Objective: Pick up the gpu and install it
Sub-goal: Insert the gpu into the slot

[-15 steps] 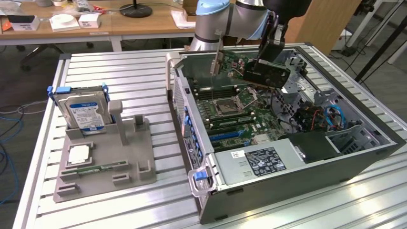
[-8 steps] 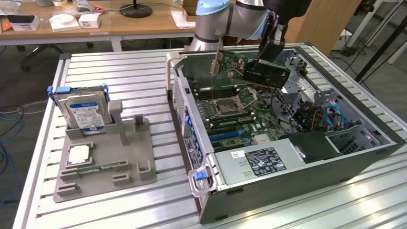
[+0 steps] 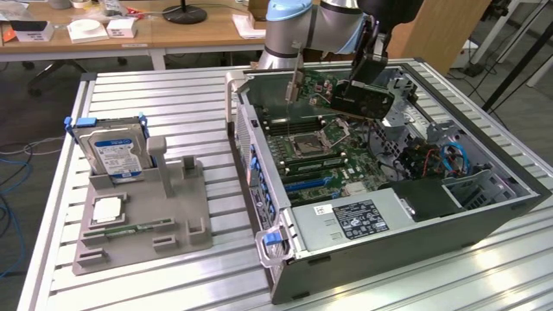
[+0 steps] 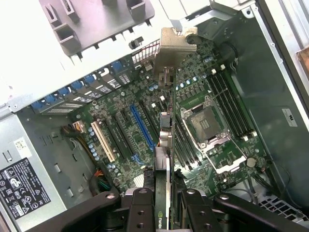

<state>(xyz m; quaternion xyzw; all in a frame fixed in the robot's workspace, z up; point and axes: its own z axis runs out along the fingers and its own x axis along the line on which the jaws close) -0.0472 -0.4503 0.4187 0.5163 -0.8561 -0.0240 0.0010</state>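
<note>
While the jaws pinch the graphics card across its faces, it hangs over the motherboard in the open case. Judge it light, stiff and fragile: hold the cooler block, not bare circuitry.

1. This is a robotics lab set in an office room: a robot arm hangs over a slotted aluminium table, its gripper clasping the gpu.
2. An open computer case lies on the table, beside a grey fixture holding a hard drive.
3. Behind stand wooden desks with small boxes; blue cables trail on the floor.
</note>
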